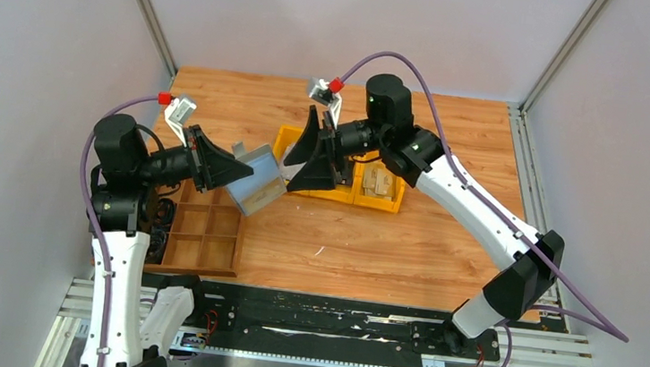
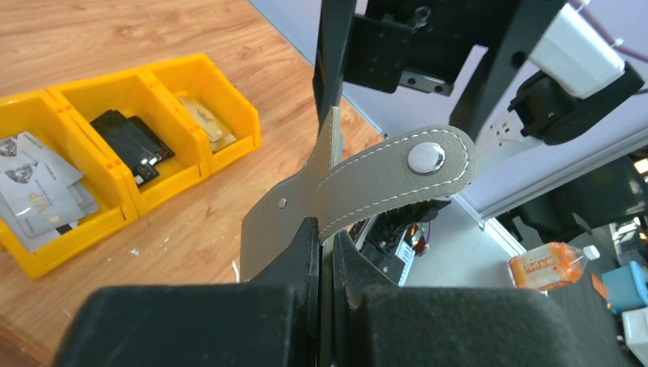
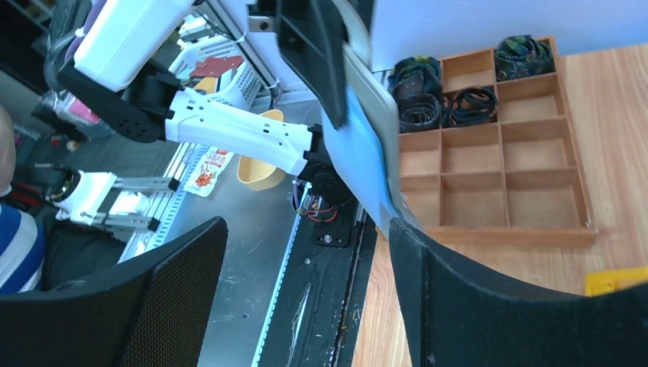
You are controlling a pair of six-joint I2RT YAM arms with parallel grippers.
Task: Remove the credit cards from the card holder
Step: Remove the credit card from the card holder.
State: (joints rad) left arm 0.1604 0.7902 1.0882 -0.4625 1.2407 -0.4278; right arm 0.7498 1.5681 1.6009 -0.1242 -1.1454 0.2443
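Left claw (image 2: 325, 248) clamps the card holder (image 2: 367, 183) aloft; right claw (image 3: 306, 225) gapes wide — close by it.

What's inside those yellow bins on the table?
The left wrist view shows the yellow bins holding, compartment by compartment, light grey cards, flat black cards and tan cards. Whatever lies beneath these is covered.

Bare worktop (image 1: 405, 245) lies open near-side and right of the yellow bins (image 1: 382, 203); the wooden tray (image 1: 208, 237) blocks the left, and the raised card holder (image 1: 258, 186) fills the gap between.
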